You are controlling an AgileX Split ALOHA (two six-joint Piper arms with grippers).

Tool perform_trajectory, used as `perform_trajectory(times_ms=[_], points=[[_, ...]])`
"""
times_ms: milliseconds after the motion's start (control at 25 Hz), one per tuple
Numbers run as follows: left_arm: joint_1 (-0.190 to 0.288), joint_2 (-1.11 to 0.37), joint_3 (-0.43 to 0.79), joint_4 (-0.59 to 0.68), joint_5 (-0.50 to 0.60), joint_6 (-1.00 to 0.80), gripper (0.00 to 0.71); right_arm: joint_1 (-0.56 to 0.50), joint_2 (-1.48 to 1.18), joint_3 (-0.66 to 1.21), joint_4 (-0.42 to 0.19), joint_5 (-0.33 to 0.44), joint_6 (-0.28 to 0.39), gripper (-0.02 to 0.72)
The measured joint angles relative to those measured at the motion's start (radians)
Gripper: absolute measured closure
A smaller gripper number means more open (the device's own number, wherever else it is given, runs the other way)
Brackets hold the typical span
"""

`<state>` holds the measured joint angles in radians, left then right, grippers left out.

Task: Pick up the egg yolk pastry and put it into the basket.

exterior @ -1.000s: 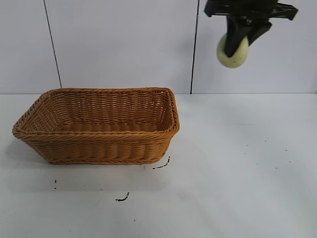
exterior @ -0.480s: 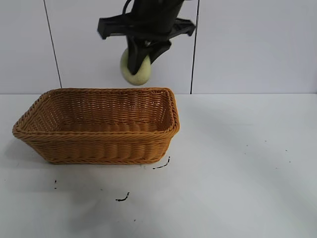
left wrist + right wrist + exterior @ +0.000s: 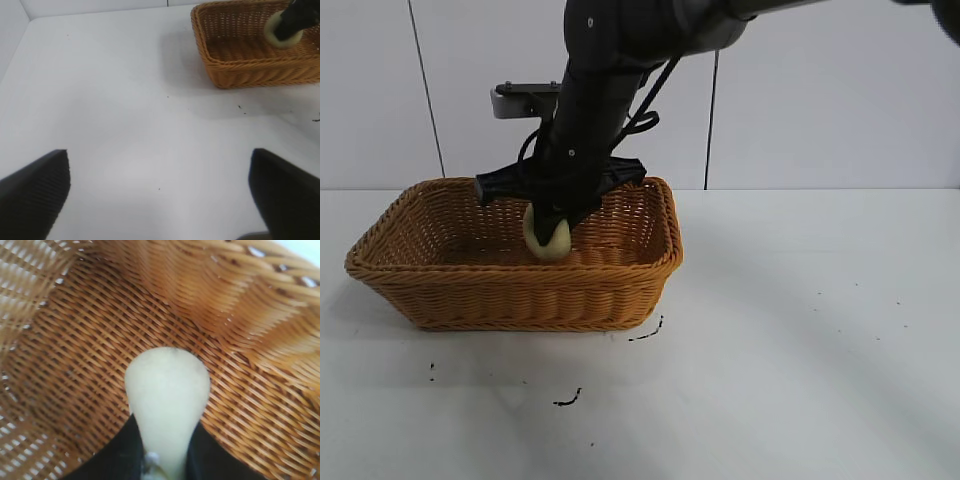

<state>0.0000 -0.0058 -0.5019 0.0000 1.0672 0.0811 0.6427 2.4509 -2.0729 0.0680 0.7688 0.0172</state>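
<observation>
- Inside the basket [image 3: 520,285], whose wicker walls now ring the load, the right arm has come down from high at the right of the exterior view, carrying its load across and below the braided rim.
- Between the dark fingers of the right gripper [image 3: 549,232] the egg yolk pastry [image 3: 547,240] is pinched, just above the weave (touching the floor or not, I cannot tell); release looks like the remaining step.
- Well apart, the left gripper [image 3: 160,192] hangs spread over bare table.

Woven orange-brown wicker, ribbed and rough, for the basket [image 3: 520,290]; smooth matt cream for the egg yolk pastry [image 3: 548,238]; matt black plastic on the right tool [image 3: 552,222]; smooth white tabletop [image 3: 800,350].
</observation>
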Motion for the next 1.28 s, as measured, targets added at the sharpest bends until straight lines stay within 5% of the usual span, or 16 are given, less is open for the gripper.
perform_trajectory(times_ms=[120,200,800,1280], points=[[0.000,0.000,0.000,0.000,0.000,0.000,0.014,0.000,-0.006,-0.001,-0.001,0.008,0.000,0.146],[0.000,0.000,0.000,0.000,0.000,0.000,0.014,0.000,-0.022,-0.002,-0.004,0.030,0.000,0.099],[0.000,0.000,0.000,0.000,0.000,0.000,0.014,-0.032,-0.203,-0.109,-0.068,0.340,0.000,0.078],[0.000,0.000,0.000,0.000,0.000,0.000,0.014,-0.383,-0.203,-0.109,-0.076,0.395,-0.007,0.078]])
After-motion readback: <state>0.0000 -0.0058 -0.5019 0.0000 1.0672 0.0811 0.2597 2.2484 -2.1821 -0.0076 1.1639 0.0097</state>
